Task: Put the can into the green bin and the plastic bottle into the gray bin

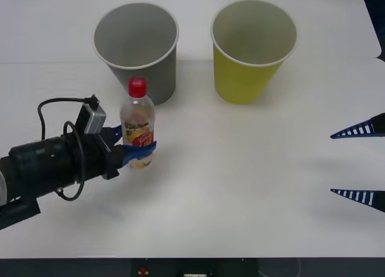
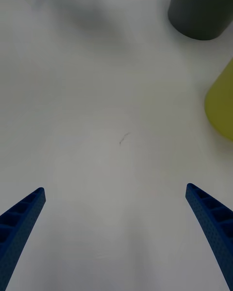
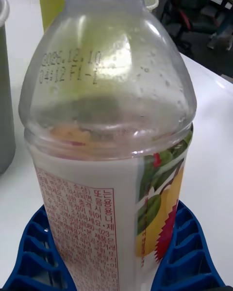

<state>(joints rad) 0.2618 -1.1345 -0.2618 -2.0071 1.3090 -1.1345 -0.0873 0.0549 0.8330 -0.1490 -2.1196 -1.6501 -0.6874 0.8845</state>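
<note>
**Left tool gripping the bottle, gray bin just beyond**

The left tool (image 1: 137,150) is closing its blue ribbed fingers (image 3: 187,257) around the lower body of the plastic bottle (image 1: 138,125), one finger on each side of the label, and the wrist view is showing both pressing against the label. The bottle is standing upright in that grip, red cap on top, its base well clear of the worktop (image 1: 240,192).

Moving outward from the tool, the gray bin (image 1: 136,48) is sitting just beyond the bottle and almost touching it in the front view, its white rim standing higher than the cap. Farther off to the tool's right the green bin (image 1: 252,48) is waiting, well apart from the bottle.

Over on the far side, the right tool (image 1: 361,162) is hanging idle with its fingers spread wide and nothing between them, above bare worktop.

The step in hand looks like lifting and carrying the bottle to the gray bin. Doing it well is probably calling for a straight lift first, high enough for the bottle's base to pass over the rim, since a low sweep forward could knock the light paper cup over. The grip is low, so the bottle could tip; a slow carry and a release centred over the opening should be helping.
</note>
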